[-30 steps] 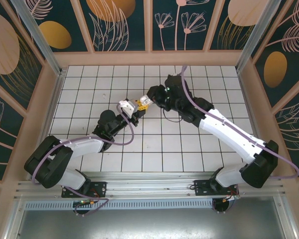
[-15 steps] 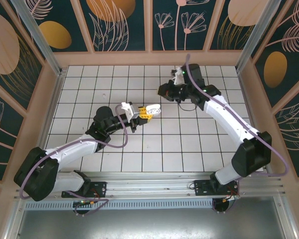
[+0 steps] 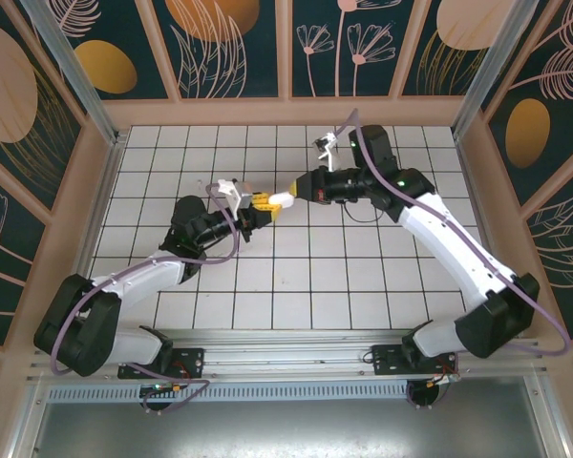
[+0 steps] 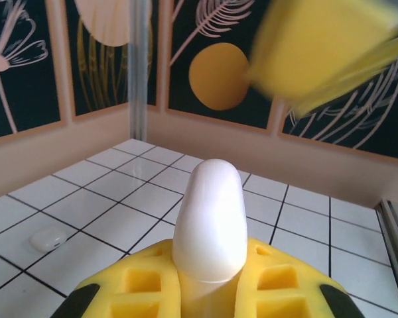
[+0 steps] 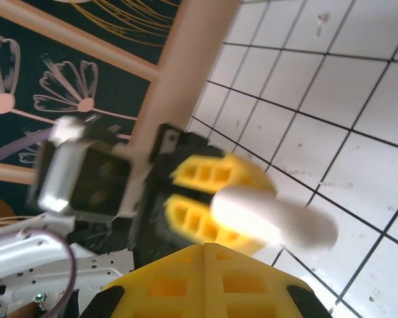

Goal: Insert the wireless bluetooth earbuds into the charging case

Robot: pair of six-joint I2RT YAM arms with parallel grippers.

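Observation:
My left gripper (image 3: 259, 202) is shut on the charging case (image 3: 281, 197), a glossy white rounded box. In the left wrist view the case (image 4: 209, 218) stands up out of the yellow fingers (image 4: 126, 285), lid closed. My right gripper (image 3: 302, 189) sits just right of the case tip; its yellow fingers (image 5: 252, 281) are pressed together with nothing showing between them. The right wrist view looks at the case (image 5: 272, 215) and the left gripper (image 5: 205, 192) from close by. One tiny white earbud (image 4: 48, 238) lies on a tile. The other earbud is hidden.
The white tiled floor (image 3: 363, 277) is boxed in by wooden walls (image 3: 286, 112) with dark flower panels. The right gripper's blurred yellow fingers (image 4: 325, 46) hang above and right of the case in the left wrist view. Both arms meet over the middle back tiles.
The right gripper shifted a little, staying close to the case's tip. The left gripper carried the case slightly up and to the left.

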